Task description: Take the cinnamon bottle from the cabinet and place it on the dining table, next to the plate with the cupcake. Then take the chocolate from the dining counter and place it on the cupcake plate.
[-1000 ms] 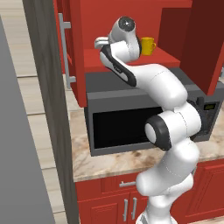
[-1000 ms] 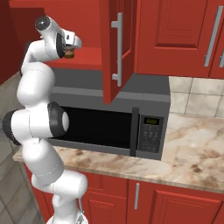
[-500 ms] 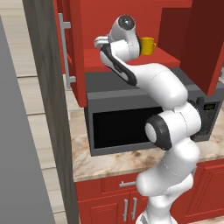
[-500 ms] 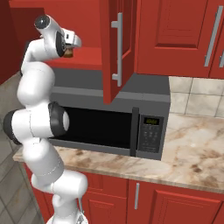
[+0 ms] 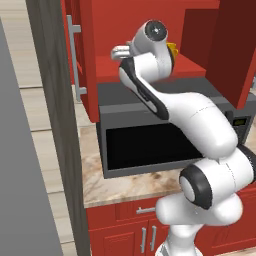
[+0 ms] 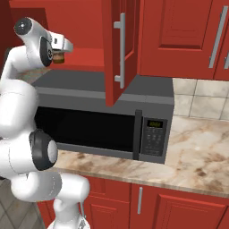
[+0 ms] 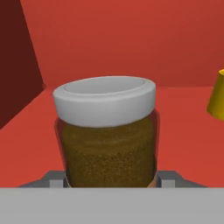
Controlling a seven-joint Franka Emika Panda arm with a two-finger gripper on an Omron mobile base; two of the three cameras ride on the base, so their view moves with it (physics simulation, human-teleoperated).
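The cinnamon bottle (image 7: 107, 144), a small jar of brown powder with a grey-silver lid, is held upright in my gripper over the red shelf of the open cabinet (image 6: 85, 60). In the hand view it sits close up between my two finger tips (image 7: 52, 178), which press against its lower sides. My gripper (image 6: 59, 53) reaches into the cabinet above the microwave and is shut on the cinnamon bottle (image 6: 57, 57). In the left base view my hand (image 5: 121, 51) is at the shelf's left part, and the jar is hidden behind it.
A yellow mug (image 7: 217, 98) stands on the shelf to the jar's right, also the mug (image 5: 172, 48). The open red cabinet door (image 6: 118, 44) hangs to the right of my hand. Below the shelf sits a black microwave (image 6: 103, 120) on a marbled wall counter (image 6: 197, 165).
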